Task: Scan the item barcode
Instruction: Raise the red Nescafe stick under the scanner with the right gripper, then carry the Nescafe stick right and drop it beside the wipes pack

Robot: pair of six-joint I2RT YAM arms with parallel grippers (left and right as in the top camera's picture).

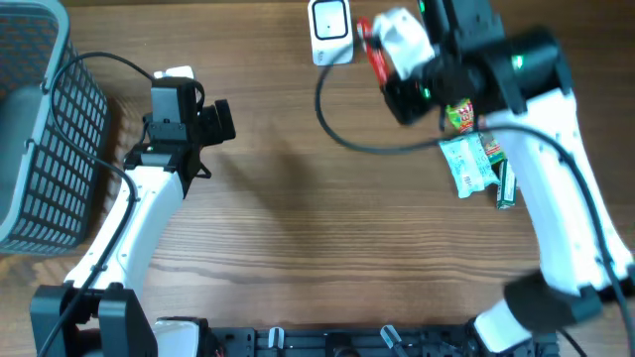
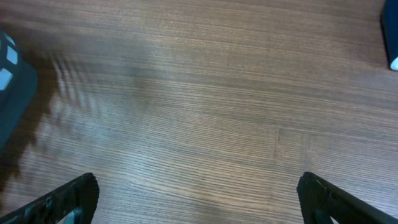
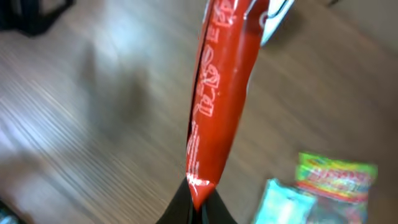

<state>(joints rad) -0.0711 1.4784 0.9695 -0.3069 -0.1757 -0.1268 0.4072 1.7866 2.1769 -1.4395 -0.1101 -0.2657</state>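
at the left stands a basket [image 1: 40, 129]. the left gripper [image 2: 199, 193] hangs over bare table [image 1: 298, 218], jaws spread wide, holding nothing. further right, the scanner [image 1: 330, 30] lies at the far edge; just beside it the right gripper [image 3: 198, 202] pinches the red packet [image 3: 221, 93] by one end. this looks like the presenting step: next, turn its barcode toward the scanner's face.

A wooden table [image 1: 298, 228] of brown, horizontal grain is recorded in every view. Even, diffuse light is noted. A soft shadow is observed ahead of the left gripper [image 1: 220, 121], with a ribbed shadow ahead-left.
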